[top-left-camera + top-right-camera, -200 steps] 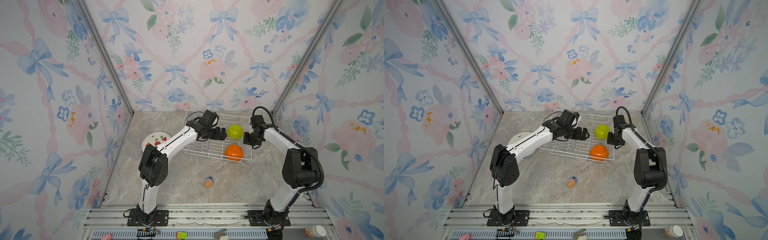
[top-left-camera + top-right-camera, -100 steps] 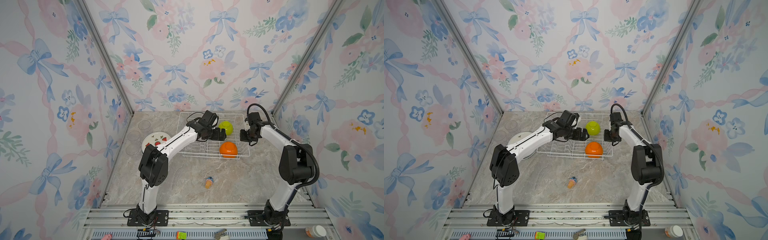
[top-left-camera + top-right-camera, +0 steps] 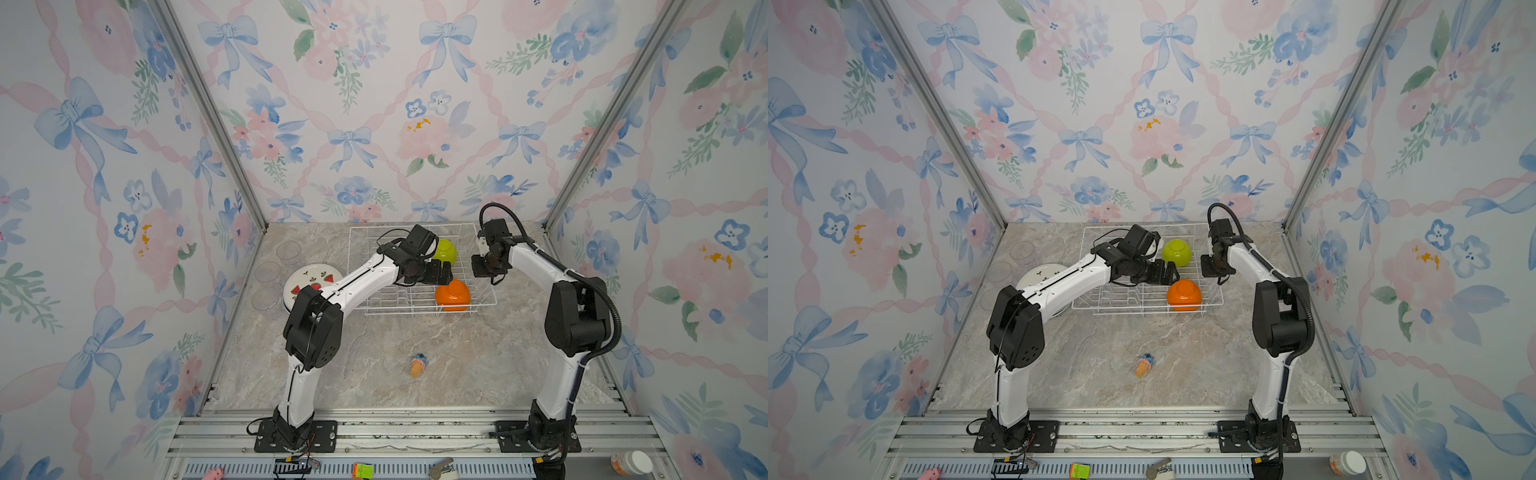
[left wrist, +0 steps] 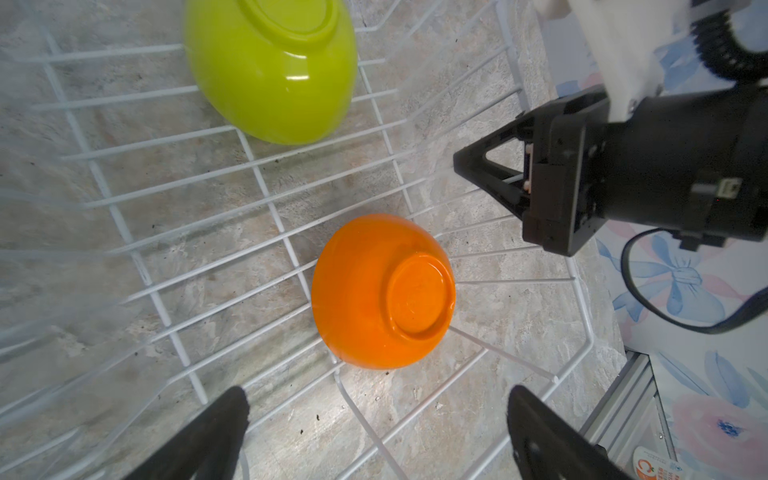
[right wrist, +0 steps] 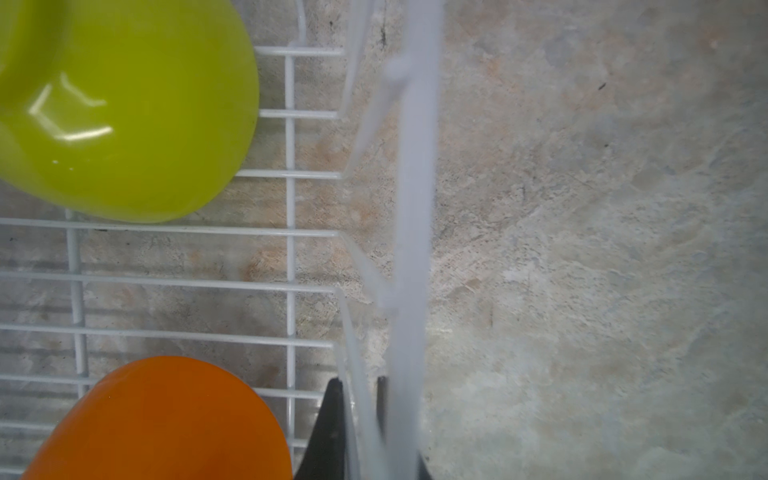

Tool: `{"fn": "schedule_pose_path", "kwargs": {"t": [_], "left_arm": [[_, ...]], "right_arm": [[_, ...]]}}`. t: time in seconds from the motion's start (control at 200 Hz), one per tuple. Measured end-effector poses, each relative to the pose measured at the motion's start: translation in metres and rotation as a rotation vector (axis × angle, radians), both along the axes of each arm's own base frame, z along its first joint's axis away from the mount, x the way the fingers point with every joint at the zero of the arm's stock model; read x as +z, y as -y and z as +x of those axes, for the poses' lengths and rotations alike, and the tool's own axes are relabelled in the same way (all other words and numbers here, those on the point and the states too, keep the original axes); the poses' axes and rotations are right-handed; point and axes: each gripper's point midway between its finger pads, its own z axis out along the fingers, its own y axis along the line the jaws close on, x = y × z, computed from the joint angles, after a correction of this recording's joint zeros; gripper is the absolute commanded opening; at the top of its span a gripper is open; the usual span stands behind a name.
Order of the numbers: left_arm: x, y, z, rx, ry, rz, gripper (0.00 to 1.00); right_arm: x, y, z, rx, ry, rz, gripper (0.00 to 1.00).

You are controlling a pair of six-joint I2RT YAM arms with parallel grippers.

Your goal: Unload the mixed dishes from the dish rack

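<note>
**Setting.** Booth walled in bow-and-flower wallpaper; marbled tabletop.

**Dish rack**. White wire basket at the back of the table, holding two items.

**Green bowl**. In the rack's far corner, mouth down, as if left to drain.

**Orange bowl**. In the rack's near right corner, also inverted, foot ring up.

**Left gripper**. Jaws spread wide, poised over the orange bowl and not touching it; probably opened to span the bowl's sides.

**Right gripper**. Pressed together on the rack's right rim wire, dragging the basket to the left and straightening it.

**Plate**. Watermelon print, already out, left of the rack.

**Glasses**. Clear, along the left wall.

**Toy**. Near the front, unrelated.
</note>
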Motion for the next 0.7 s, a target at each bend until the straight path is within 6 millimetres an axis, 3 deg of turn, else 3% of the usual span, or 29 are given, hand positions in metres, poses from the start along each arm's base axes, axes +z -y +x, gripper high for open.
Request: {"fn": "schedule_pose_path", "kwargs": {"t": [0.14, 0.22, 0.31, 0.435, 0.565, 0.7], "left_arm": [[-0.001, 0.0, 0.0, 0.004, -0.005, -0.001, 0.98], [-0.005, 0.002, 0.0, 0.007, -0.017, -0.006, 0.98], [-0.014, 0.004, 0.0, 0.01, -0.037, -0.004, 0.98], [-0.022, 0.006, 0.001, 0.024, -0.058, -0.006, 0.98], [-0.022, 0.01, 0.005, 0.048, -0.058, -0.039, 0.98], [-0.039, 0.013, 0.001, 0.071, -0.102, -0.08, 0.98]], "right_arm": [[0.0, 0.0, 0.001, 0.001, 0.003, 0.001, 0.04], [0.0, 0.0, 0.0, 0.002, 0.004, 0.001, 0.31], [-0.004, 0.013, -0.002, 0.025, 0.005, -0.099, 0.64], [0.0, 0.028, -0.005, 0.004, 0.018, -0.146, 0.88], [0.027, 0.034, -0.009, -0.04, 0.085, -0.138, 1.0], [0.07, 0.033, -0.02, -0.077, 0.191, -0.084, 0.97]]}}
